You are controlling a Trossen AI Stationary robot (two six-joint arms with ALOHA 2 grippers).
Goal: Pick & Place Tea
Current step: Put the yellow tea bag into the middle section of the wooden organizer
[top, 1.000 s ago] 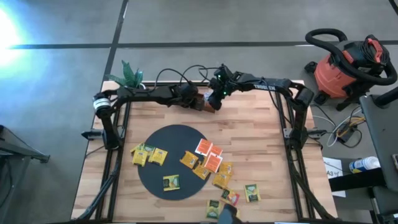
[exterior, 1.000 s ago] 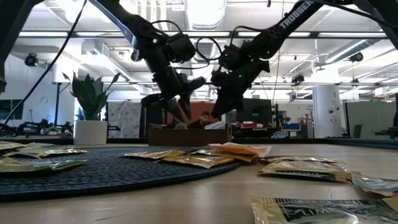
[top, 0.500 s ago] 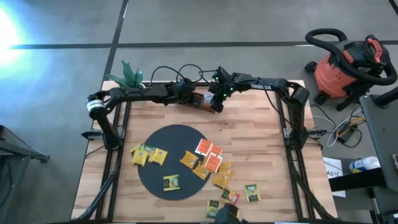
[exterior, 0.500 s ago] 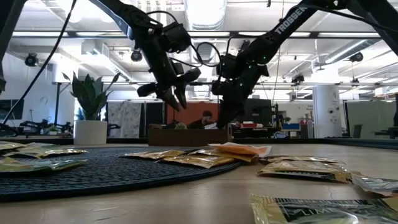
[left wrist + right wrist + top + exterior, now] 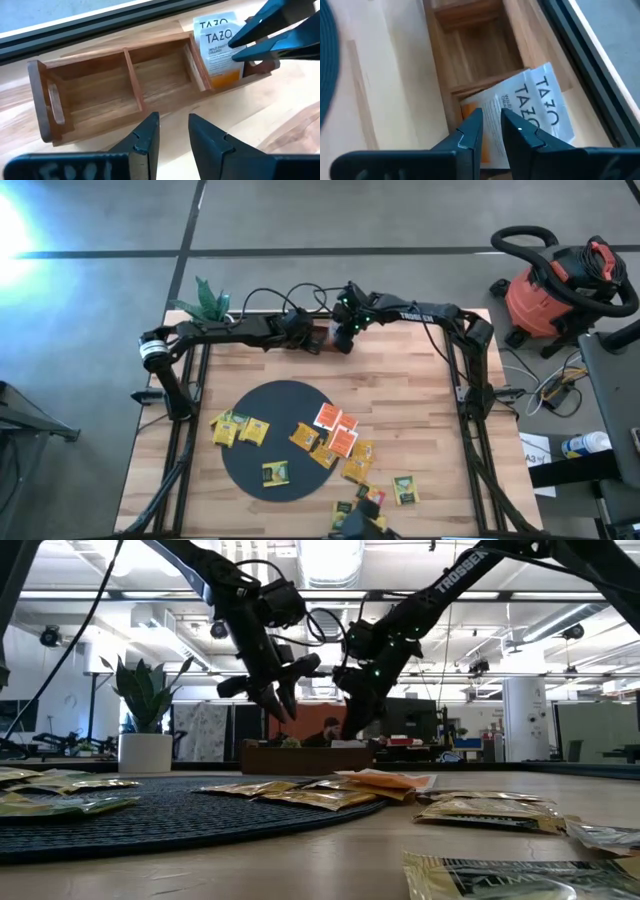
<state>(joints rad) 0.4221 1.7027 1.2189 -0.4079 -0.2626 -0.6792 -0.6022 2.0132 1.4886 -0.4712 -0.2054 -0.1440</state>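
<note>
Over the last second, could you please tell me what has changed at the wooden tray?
The left tool rose and drew back from the wooden tray, holding nothing. The right tool stayed over the tray's end compartment, its fingers parted over the white-and-orange tea packets, holding nothing. The tea packets around the black round mat lie as before.

Compartment tray (image 5: 125, 85): brown wood, smooth, matt grain. Table (image 5: 420, 410): pale wood planks, smooth. Round mat (image 5: 270, 405): black, ribbed weave. Tea packets (image 5: 300, 795): glossy foil. TAZO packets (image 5: 220, 50): printed paper.
</note>
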